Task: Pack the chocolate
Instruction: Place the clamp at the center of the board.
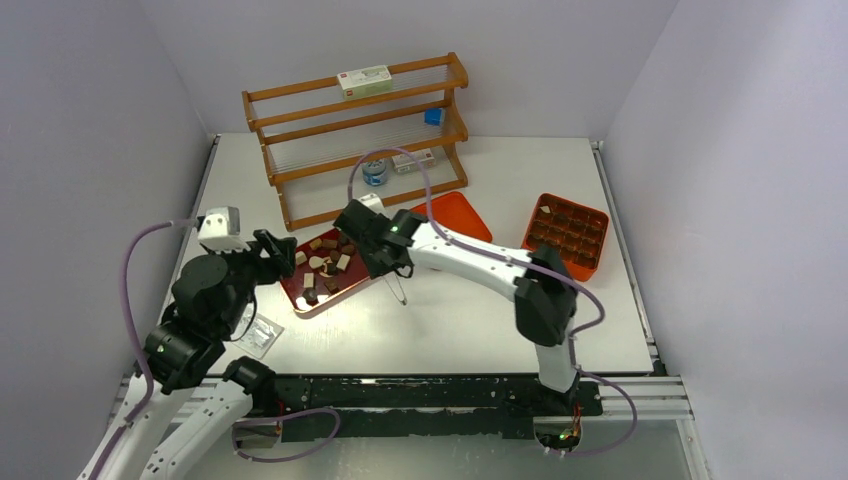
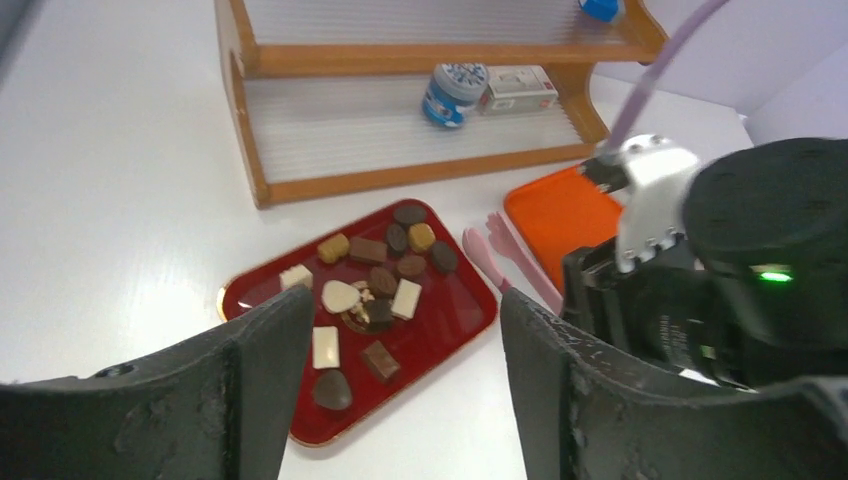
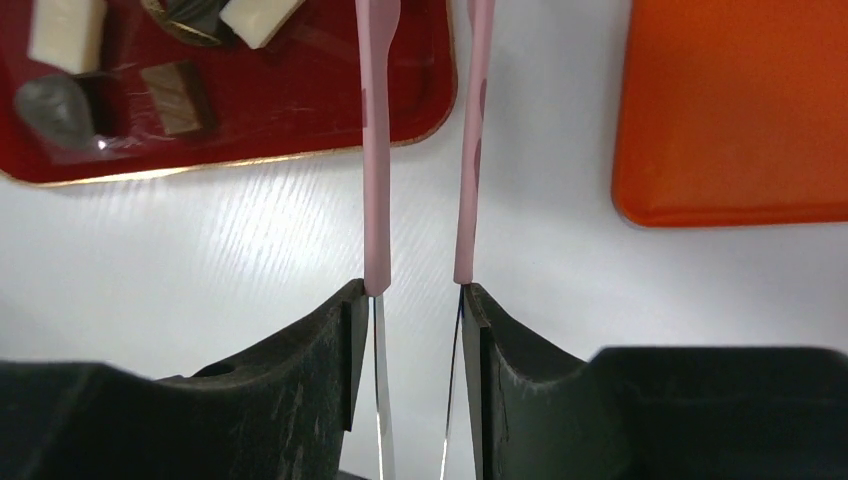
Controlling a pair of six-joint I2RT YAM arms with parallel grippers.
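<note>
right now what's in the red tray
About a dozen loose chocolates, dark, light brown and cream, lie in the red tray. What lies under the middle pieces is covered.

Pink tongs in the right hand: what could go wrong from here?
The right hand pinches the pink tongs only around their middle, so they may twist or slip. The chocolates lie crowded on the red tray; grabbing one could knock a neighbour off. The open left hand hovers close by, so the arms might collide.
</note>
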